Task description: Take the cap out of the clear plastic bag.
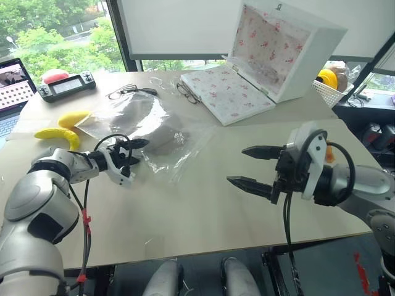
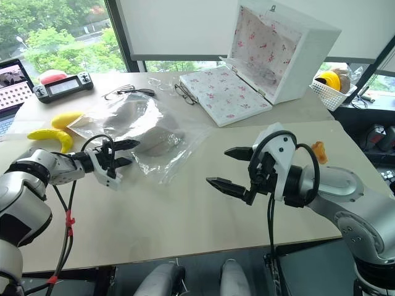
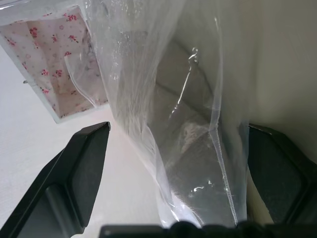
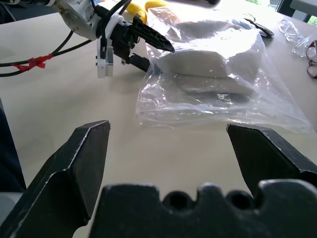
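At the far left of the head view, on the pale counter, lie a laptop corner, a black handheld game console and, below it, a yellow toy banana and a yellow oval fruit. Just right of the banana the left end effector reaches toward the centre, its two black fingers spread apart and released; in its wrist view a crinkled edge of the clear plastic bag runs between them, nothing clamped on it. The bag sits left of centre, in the middle height of the frame: glossy, wrinkled, roughly rectangular, with bright glare on its upper half. Through the film shows the cap, a soft greyish-beige mound folded flat, wholly inside the bag; the right wrist view shows it as two pale fabric layers stacked under the plastic. Above the bag, near the counter's far edge, lie two pairs of glasses. Right of centre at the top stands an open white box with a floral lining, its lid flat on the counter. Lower right, the right end effector hangs above the bare counter, well apart from the bag, fingers wide and empty. At the upper right edge sits a white basket holding a yellow object.
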`<state>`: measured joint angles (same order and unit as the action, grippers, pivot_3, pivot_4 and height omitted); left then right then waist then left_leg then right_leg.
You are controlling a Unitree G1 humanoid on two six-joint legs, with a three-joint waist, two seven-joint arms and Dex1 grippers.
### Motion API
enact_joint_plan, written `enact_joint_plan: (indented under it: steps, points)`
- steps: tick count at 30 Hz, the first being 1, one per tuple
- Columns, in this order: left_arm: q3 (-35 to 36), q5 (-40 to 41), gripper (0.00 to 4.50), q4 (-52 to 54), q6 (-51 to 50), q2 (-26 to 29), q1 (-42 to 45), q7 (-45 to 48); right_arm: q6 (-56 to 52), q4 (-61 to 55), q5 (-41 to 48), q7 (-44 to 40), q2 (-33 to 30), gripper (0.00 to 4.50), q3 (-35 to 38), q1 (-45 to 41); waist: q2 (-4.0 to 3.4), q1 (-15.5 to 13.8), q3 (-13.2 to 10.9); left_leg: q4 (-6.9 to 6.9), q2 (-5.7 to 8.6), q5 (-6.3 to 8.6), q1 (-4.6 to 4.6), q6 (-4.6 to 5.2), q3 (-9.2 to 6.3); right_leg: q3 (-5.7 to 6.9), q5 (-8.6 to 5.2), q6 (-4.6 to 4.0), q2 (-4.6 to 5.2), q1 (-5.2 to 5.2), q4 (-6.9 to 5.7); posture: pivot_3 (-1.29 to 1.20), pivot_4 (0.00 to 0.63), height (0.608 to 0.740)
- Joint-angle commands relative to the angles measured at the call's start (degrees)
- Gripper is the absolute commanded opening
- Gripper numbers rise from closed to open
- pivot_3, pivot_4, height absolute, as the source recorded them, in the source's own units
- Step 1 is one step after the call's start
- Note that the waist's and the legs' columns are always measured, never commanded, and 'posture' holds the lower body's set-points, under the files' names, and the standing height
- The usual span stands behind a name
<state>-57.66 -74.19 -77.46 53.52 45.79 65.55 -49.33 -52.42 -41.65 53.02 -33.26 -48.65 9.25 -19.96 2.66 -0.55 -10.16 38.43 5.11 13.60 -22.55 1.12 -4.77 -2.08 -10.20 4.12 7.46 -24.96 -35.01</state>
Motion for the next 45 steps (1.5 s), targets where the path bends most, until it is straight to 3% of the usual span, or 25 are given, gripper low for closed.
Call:
enact_joint_plan:
  steps: [1, 5, 8, 11, 16, 19, 21, 25, 31, 32, 39, 45]
  points:
    - [0.3, 0.7, 4.43, -0.3, 0.1, 0.6, 0.6, -0.3, 1.9, -0.8, -0.1, -0.2, 0.3, 4.5, 0.4, -1.1, 0.0, 0.0, 0.0, 0.0, 0.0, 0.0, 0.0, 0.0, 0.0, 0.0, 0.0, 0.0, 0.0, 0.0, 0.0, 0.0, 0.15, 0.74]
    - [0.3, 0.7, 4.43, -0.3, 0.1, 0.6, 0.6, -0.3, 1.8, -0.8, -0.2, -0.3, 0.4, 4.5, 0.5, -1.1, 0.0, 0.0, 0.0, 0.01, 0.0, 0.0, 0.0, 0.0, 0.0, 0.0, 0.01, -0.01, 0.0, 0.0, -0.01, 0.0, 0.15, 0.74]
    - [20.2, 23.5, 4.43, -3.7, -8.7, -7.7, -7.0, 24.2, 1.7, -0.6, 0.1, 0.0, 0.3, 4.5, 1.1, -1.1, -0.24, -0.1, 0.2, 0.04, 0.01, 0.03, 0.04, 0.05, 0.07, 0.01, 0.06, -0.03, 0.04, 0.0, -0.05, 0.0, 0.15, 0.74]
    - [25.6, 28.8, 4.43, -2.2, -11.6, -8.4, -8.9, 32.6, 1.7, -0.6, 0.1, 0.0, 0.3, 4.5, 1.2, -1.1, -0.24, -0.4, 0.2, 0.35, 0.02, 0.08, 0.06, 0.14, 0.0, 0.13, 0.05, -0.02, 0.11, 0.08, -0.03, 0.0, 0.15, 0.74]
    - [27.7, 31.2, 4.43, 0.0, -13.1, -8.0, -9.8, 38.1, 1.8, -0.4, 0.0, -0.1, 0.5, 4.5, 1.0, -1.1, -0.25, 0.1, 0.2, 0.42, -0.08, 0.11, 0.71, 0.16, 0.07, 0.11, -0.14, 0.43, 0.1, 0.83, 0.12, 0.0, 0.15, 0.74]
    - [28.3, 31.9, 3.72, 0.6, -13.4, -8.0, -10.1, 39.9, 1.8, -0.5, 0.0, 0.0, 0.6, 4.5, 0.9, -1.2, -0.25, 0.1, 0.2, 0.41, -0.11, 0.11, 0.73, 0.16, 0.06, 0.09, -0.14, 0.44, 0.1, 0.8, 0.08, 0.0, 0.15, 0.74]
    - [28.3, 32.1, 2.98, 0.9, -13.3, -8.1, -10.3, 40.3, 1.8, -0.5, 0.0, 0.0, 0.7, 4.5, 0.9, -1.2, -0.25, 0.1, 0.2, 0.42, -0.08, 0.12, 0.66, 0.16, 0.06, 0.06, -0.11, 0.4, 0.1, 0.7, 0.06, 0.0, 0.15, 0.74]
    - [28.0, 31.9, 2.98, 1.4, -12.8, -8.3, -10.5, 40.3, 1.7, -0.5, 0.0, 0.0, 0.6, 4.5, 1.0, -1.2, -0.25, -0.1, 0.2, 0.42, -0.06, 0.2, 0.56, 0.2, 0.06, 0.05, 0.15, -0.02, 0.1, 0.62, 0.07, 0.0, 0.15, 0.74]
    - [27.6, 31.5, 2.98, 1.6, -12.4, -8.4, -10.6, 39.9, 1.6, -0.6, 0.1, 0.0, 0.6, 4.5, 1.1, -1.3, -0.25, -0.1, 0.2, 0.42, -0.06, 0.22, 0.56, 0.21, 0.06, 0.06, 0.1, 0.06, 0.1, 0.63, 0.1, 0.0, 0.15, 0.74]
    - [27.6, 31.5, 2.47, 1.6, -12.4, -8.4, -10.6, 39.9, 1.6, -0.6, 0.1, 0.0, 0.6, 4.5, 1.1, -1.3, -0.24, -0.1, 0.2, 0.42, -0.06, 0.22, 0.56, 0.21, 0.06, 0.06, 0.1, 0.06, 0.1, 0.63, 0.1, 0.0, 0.15, 0.74]
    - [27.4, 31.3, 0.14, 2.0, -11.2, -8.2, -10.9, 39.4, 1.7, -0.4, -0.2, 0.0, 0.6, 4.5, 1.0, -1.3, -0.3, -0.1, 0.2, 0.41, -0.06, 0.25, 0.64, 0.21, 0.06, 0.05, 0.05, 0.14, 0.11, 0.69, 0.12, 0.0, 0.15, 0.74]
    - [25.5, 29.0, 0.04, 4.1, -5.2, -7.5, -10.3, 34.2, 1.6, -0.3, -0.2, 0.0, 0.7, 4.5, 0.8, -1.4, -0.3, -0.1, 0.2, 0.41, -0.07, 0.25, 0.64, 0.21, 0.05, 0.04, -0.11, 0.41, 0.11, 0.68, 0.11, 0.0, 0.15, 0.74]
